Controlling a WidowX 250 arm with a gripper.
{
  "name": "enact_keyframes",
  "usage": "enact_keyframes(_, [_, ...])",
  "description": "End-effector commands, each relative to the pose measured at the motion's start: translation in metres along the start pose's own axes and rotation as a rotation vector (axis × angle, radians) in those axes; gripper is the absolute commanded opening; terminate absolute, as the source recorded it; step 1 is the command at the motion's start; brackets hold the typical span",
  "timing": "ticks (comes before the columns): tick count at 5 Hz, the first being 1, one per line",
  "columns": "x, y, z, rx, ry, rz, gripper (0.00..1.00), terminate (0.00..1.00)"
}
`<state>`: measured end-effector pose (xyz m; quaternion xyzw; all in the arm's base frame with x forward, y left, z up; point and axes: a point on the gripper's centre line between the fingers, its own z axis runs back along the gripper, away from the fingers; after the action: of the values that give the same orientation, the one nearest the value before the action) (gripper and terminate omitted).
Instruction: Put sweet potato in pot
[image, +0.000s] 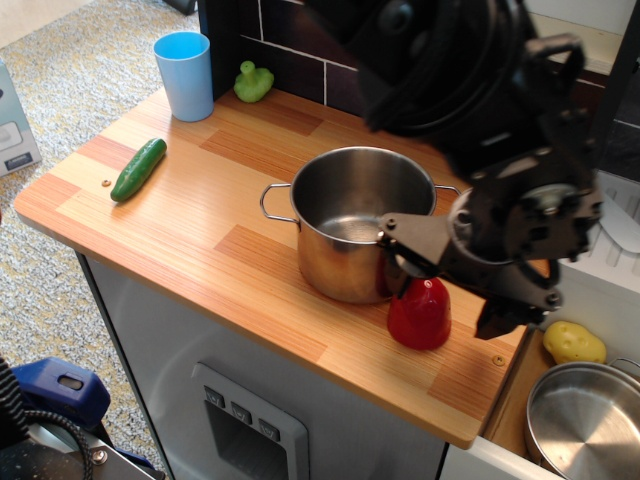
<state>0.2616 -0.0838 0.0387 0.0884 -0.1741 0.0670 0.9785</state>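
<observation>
**Gripper low over the sweet potato beside the pot**

Single view, from above the counter's front edge. The wooden counter (200, 210) carries the steel pot (355, 225) near its centre, upright, with a wire loop handle showing at its 9 o'clock side and another at about 2 o'clock. The pot's inside looks bare steel.

The sweet potato (419, 315), a glossy red dome, stands on the counter at roughly 4 o'clock from the pot, just beside the pot's wall; its red shows as a reflection in the steel. Whether the two touch cannot be told.

The black gripper (405, 268) reaches in from 3 o'clock, with the bulky arm and its cables filling the upper right. One dark finger (393, 262) lies over the top of the sweet potato and against the pot's lower wall. The other finger shows below the gripper body, clear to the right of the sweet potato, so the fingers stand wide and do not grip the sweet potato.

Well apart from these, a green cucumber (138, 168) lies at 9 o'clock from the pot near the counter's left edge. A blue cup (185, 75) stands at 10 o'clock, with a small green toy (253, 82) just beside it against the dark tiled wall (300, 55).

Off the counter at 4 o'clock, a yellow potato (573, 342) sits beside a shallower steel pan (580, 425).
</observation>
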Motion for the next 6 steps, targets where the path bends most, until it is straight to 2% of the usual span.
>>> enact_keyframes(1, [0.006,0.007,-0.006,-0.022,-0.043,0.027,1.0,0.0])
enact_keyframes(3, [0.003,0.004,-0.021,-0.066,-0.025,0.056,1.0,0.0])
enact_keyframes(4, [0.001,-0.001,-0.023,-0.074,-0.011,0.078,0.0,0.0])
enact_keyframes(5, [-0.003,-0.006,-0.02,-0.066,-0.007,0.09,0.0,0.0])
enact_keyframes(6, [-0.001,-0.008,-0.002,-0.052,0.043,0.094,0.0,0.0])
